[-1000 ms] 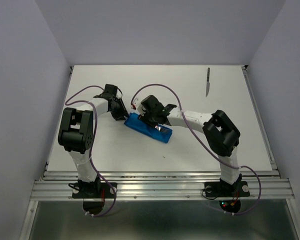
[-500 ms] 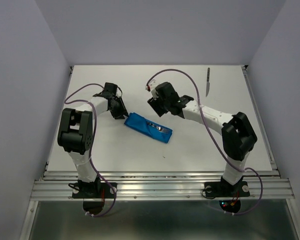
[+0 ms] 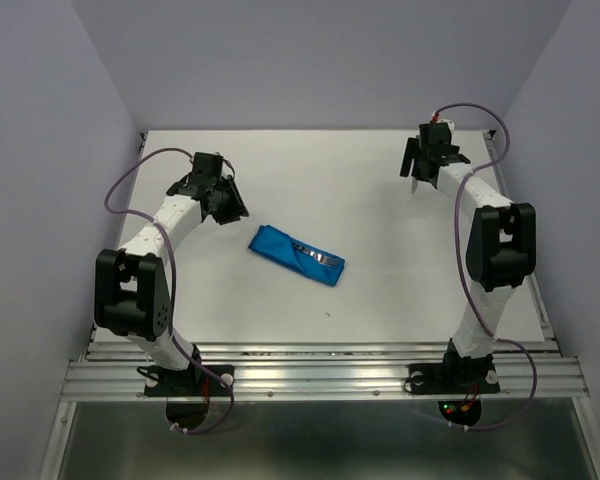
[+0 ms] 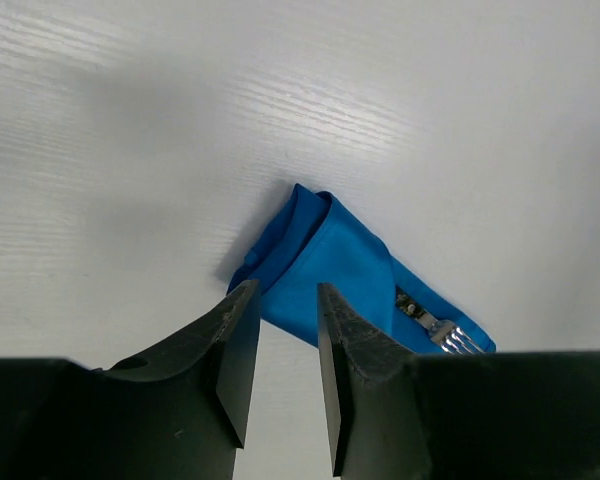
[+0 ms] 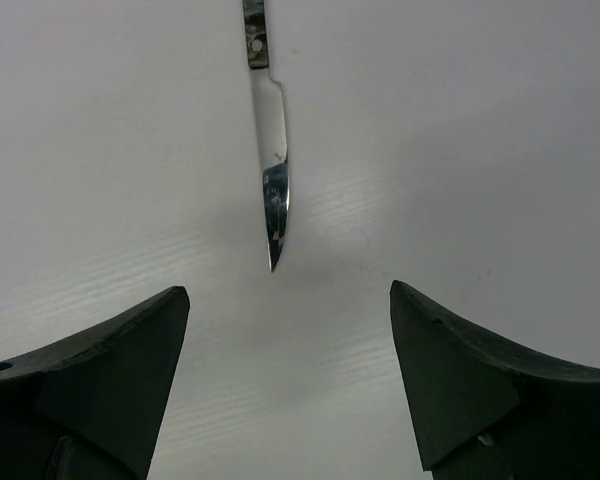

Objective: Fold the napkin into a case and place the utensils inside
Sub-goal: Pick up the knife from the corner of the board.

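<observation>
The blue napkin (image 3: 292, 254) lies folded into a narrow case mid-table, with the fork (image 3: 320, 257) tucked in and its tines poking out at the right end. In the left wrist view the case (image 4: 330, 260) and fork tines (image 4: 452, 337) lie just beyond my left gripper (image 4: 287, 290), whose jaws stand slightly apart and hold nothing. That left gripper (image 3: 234, 204) hovers left of the case. My right gripper (image 3: 417, 176) is at the far right, wide open above the knife (image 5: 274, 190). The blade tip points toward the gap between the fingers (image 5: 140, 340).
Grey walls close in the white table (image 3: 380, 290) on three sides. A metal rail (image 3: 320, 375) runs along the near edge, where both arm bases stand. Purple cables loop from each arm.
My right arm left the case, swung to the far right corner over the knife and opened wide. My left gripper drew back slightly from the case's left end.
</observation>
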Action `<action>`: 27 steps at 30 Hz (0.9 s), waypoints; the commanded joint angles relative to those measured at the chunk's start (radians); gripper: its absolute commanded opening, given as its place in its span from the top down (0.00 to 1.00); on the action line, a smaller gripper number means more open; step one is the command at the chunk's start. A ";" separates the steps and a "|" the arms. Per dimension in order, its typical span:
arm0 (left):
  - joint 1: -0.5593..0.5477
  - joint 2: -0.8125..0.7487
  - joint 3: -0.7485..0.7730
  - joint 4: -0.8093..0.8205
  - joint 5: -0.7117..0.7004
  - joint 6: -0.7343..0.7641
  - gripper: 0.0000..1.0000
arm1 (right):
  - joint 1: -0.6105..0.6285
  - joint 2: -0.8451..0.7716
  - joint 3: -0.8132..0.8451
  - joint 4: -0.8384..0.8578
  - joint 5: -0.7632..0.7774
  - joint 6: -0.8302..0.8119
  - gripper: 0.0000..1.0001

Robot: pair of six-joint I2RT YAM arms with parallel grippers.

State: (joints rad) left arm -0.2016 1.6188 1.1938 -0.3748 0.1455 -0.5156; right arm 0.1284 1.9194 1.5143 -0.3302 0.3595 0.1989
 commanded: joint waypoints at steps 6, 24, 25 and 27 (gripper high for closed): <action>-0.001 -0.114 0.061 -0.038 0.003 0.009 0.59 | -0.047 0.320 0.386 0.036 0.012 0.007 0.12; -0.002 0.006 0.135 -0.076 -0.018 0.049 0.59 | -0.084 0.779 0.896 0.048 -0.048 -0.003 0.30; -0.001 0.009 0.138 -0.076 -0.018 0.051 0.59 | -0.084 0.791 0.900 0.048 -0.056 -0.003 0.33; -0.001 0.018 0.145 -0.075 -0.017 0.048 0.59 | -0.084 0.790 0.888 0.048 -0.070 -0.003 0.45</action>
State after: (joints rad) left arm -0.2016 1.6402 1.2785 -0.4393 0.1421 -0.4900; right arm 0.0528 2.6816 2.3764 -0.3019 0.3237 0.2012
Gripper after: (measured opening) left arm 0.407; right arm 0.609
